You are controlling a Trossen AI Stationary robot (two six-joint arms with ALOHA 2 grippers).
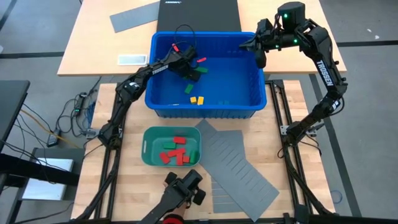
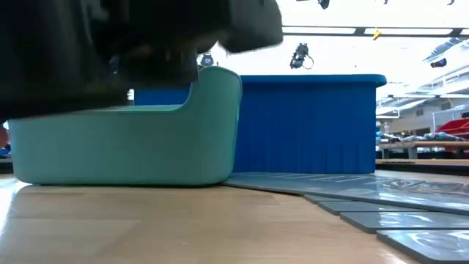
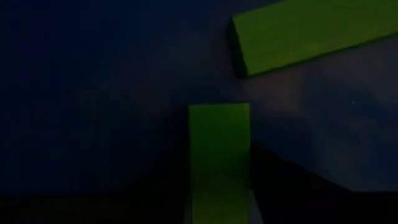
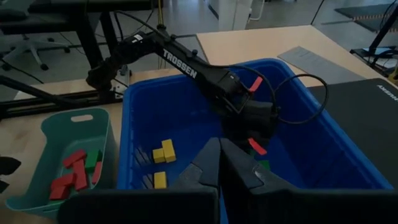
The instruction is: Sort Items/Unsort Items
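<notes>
A blue bin (image 1: 205, 107) holds loose items: green blocks (image 1: 189, 89) and yellow blocks (image 1: 197, 99), all lying flat on its floor. My left gripper (image 1: 188, 70) reaches down into the bin and is closing on a green block (image 3: 219, 155); another green block (image 3: 305, 34) lies just beyond it. A teal tray (image 1: 149, 155) near the table's front holds red and green blocks (image 1: 177, 152). My right gripper (image 1: 258, 55) hangs shut above the bin's far right corner, holding nothing. My left gripper has the green block's two long sides (image 3: 214, 186) between its two fingers, which lie along the block. The fingers come steeply from above. The block's far end (image 3: 219, 112) sticks out beyond the fingers, over the bin floor; whether it is lifted I cannot tell.
A grey slotted divider sheet (image 1: 239, 165) lies at the front right, just in front of the bin. A second grey sheet (image 1: 134, 17) and a black panel (image 1: 199, 14) lie on the far table. A dark device (image 1: 185, 188) is held above the table's near edge.
</notes>
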